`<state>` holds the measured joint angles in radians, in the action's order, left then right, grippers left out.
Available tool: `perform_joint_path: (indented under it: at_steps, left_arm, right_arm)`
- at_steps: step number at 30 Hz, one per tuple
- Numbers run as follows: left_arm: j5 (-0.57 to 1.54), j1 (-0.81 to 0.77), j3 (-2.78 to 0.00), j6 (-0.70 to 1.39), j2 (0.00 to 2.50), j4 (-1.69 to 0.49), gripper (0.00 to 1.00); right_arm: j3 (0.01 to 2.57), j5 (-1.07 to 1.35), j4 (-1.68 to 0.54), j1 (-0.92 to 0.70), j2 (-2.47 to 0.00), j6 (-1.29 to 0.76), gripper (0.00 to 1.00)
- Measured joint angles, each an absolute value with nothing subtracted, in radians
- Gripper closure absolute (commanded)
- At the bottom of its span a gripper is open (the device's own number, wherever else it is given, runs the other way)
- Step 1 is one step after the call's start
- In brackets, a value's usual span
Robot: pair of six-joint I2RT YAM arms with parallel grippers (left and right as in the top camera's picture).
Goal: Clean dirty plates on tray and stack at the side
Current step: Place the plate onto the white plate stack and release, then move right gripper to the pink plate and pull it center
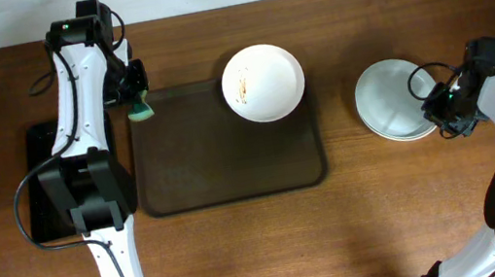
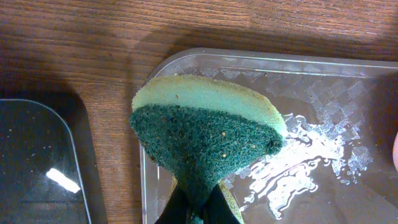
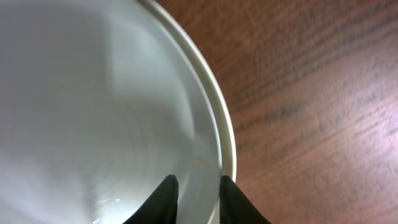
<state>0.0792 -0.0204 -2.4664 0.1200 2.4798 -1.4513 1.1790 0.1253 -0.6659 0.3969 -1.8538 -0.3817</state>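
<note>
A white plate (image 1: 264, 82) with a brown streak sits on the far right corner of the brown tray (image 1: 221, 157), overlapping its rim. Two white plates (image 1: 394, 100) lie stacked on the table to the right of the tray. My right gripper (image 1: 440, 110) is at the stack's right edge. In the right wrist view its jaws (image 3: 198, 180) stand slightly apart astride the upper plate's (image 3: 93, 93) rim, so it is open. My left gripper (image 1: 137, 101) hovers over the tray's far left corner, shut (image 2: 198, 214) on a green and yellow sponge (image 2: 205, 124).
A smaller black tray (image 1: 37, 180) lies left of the brown tray, partly under the left arm. The brown tray's surface (image 2: 323, 81) shines with wet streaks near the sponge. Bare wooden table surrounds both trays and the stack.
</note>
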Motion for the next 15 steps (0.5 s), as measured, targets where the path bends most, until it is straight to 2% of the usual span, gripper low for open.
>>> perform_joint_path:
  at_steps: [3, 6, 7, 9, 11, 15]
  left_arm:
    - [0.079, -0.020, -2.466, 0.120, 2.480, -1.452, 0.99]
    - [0.079, -0.020, -2.466, 0.120, 2.480, -1.451, 0.99]
    - [0.079, -0.020, -2.466, 0.120, 2.480, -1.452, 0.99]
    - [0.079, -0.020, -2.466, 0.120, 2.480, -1.451, 0.99]
    - [0.079, -0.020, -2.466, 0.120, 2.480, -1.451, 0.99]
    - [0.079, -0.020, -2.466, 0.120, 2.480, -1.451, 0.99]
  right_arm:
    - [1.192, 0.130, -0.741, 0.397, -1.854, -0.381, 0.71]
    - [1.300, 0.139, -0.866, 0.397, -1.853, -0.373, 0.48]
    - [1.365, 0.141, -0.910, 0.393, -1.850, -0.359, 0.45]
    - [1.486, 0.141, -0.983, 0.376, -1.845, -0.344, 0.43]
    - [1.575, 0.148, -1.016, 0.331, -1.839, -0.337, 0.36]
    - [1.603, 0.168, -0.969, 0.152, -1.837, -0.371, 0.37]
